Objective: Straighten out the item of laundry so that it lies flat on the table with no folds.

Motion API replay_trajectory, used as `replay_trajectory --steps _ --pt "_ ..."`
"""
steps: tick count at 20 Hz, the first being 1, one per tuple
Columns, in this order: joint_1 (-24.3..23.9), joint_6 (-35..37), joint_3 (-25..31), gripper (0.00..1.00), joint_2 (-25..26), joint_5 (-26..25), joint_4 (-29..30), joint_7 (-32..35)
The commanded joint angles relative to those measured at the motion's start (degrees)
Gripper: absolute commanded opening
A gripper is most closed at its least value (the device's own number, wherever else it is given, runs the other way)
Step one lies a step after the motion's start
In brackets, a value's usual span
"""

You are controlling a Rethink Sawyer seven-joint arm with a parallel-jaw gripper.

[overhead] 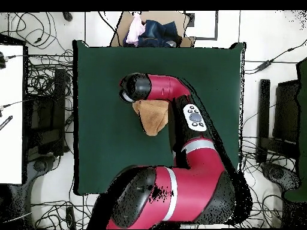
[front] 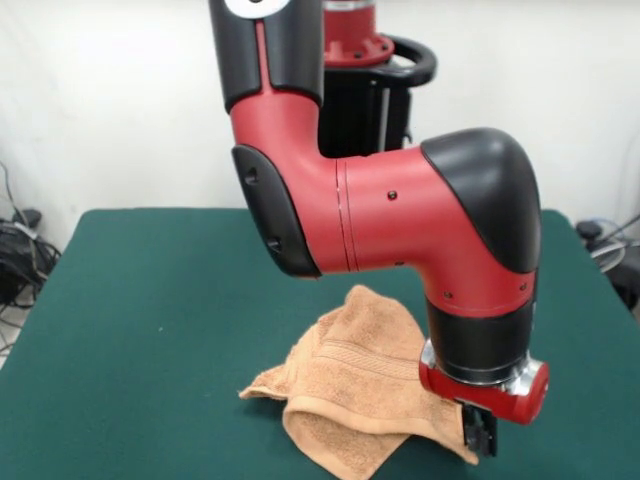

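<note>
The table (front: 140, 330), a broad surface covered in dark green cloth, fills most of both views. Over it the arm (front: 400, 215), red with black joint covers, bends at an elbow and turns its wrist straight down toward the cloth. The towel (front: 345, 385), orange-tan terry with a woven band across it, lies bunched on the table near the edge closest to the front camera; one layer is doubled over another and a corner points away toward the robot's side. In the overhead view it shows as a rumpled wedge (overhead: 152, 115) partly hidden under the forearm. The gripper (front: 481, 432) hangs at the towel's edge, touching or just above a folded corner; whether its jaws are apart or closed on fabric cannot be told. The step in hand appears to be taking hold of that corner. The next move probably calls for a pull outward to unfold the doubled part.
</note>
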Motion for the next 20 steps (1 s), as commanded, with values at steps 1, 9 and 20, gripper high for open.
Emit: replay_trajectory --steps 1,9,20 --pt "0.4 -1.5 3.1 0.00 1.0 -1.4 1.2 -4.0" --pt "1.0 5.4 2.5 0.00 -1.2 -0.9 -0.2 -5.7" --pt "0.0 13.5 3.4 1.00 0.4 -1.0 -6.1 -10.0"
